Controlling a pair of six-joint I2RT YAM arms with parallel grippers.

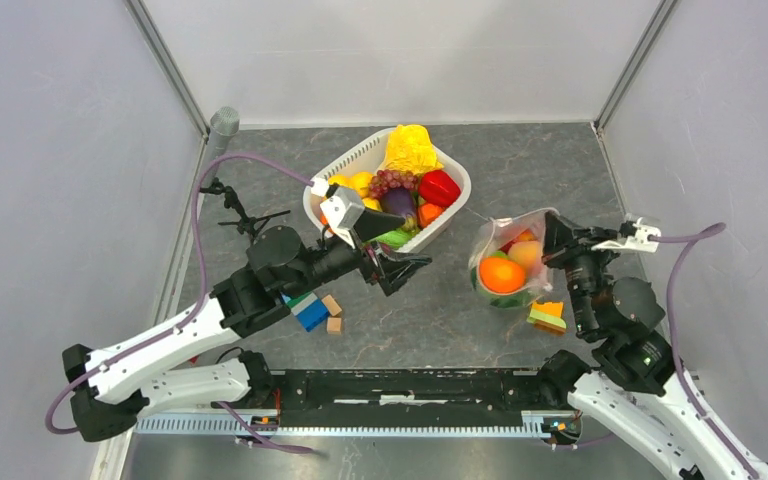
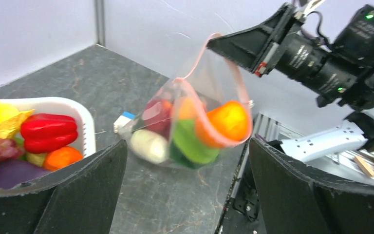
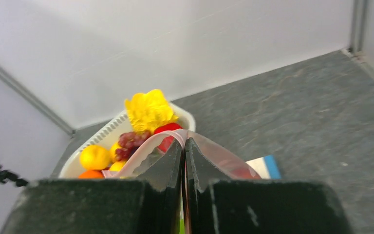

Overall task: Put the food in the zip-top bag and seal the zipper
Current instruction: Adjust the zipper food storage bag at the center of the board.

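My left arm (image 1: 210, 320) stretched toward the zip-top bag (image 1: 480, 250), left gripper (image 1: 410, 272) gaping wide just short of it, right arm (image 1: 640, 350) folded close beside it, right gripper (image 1: 550, 240) pinched tight on its rim

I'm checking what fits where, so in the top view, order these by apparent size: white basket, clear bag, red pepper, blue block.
1. White slotted plastic basket
2. Crinkly clear zip-top bag
3. Glossy red toy pepper
4. Blue plastic building block
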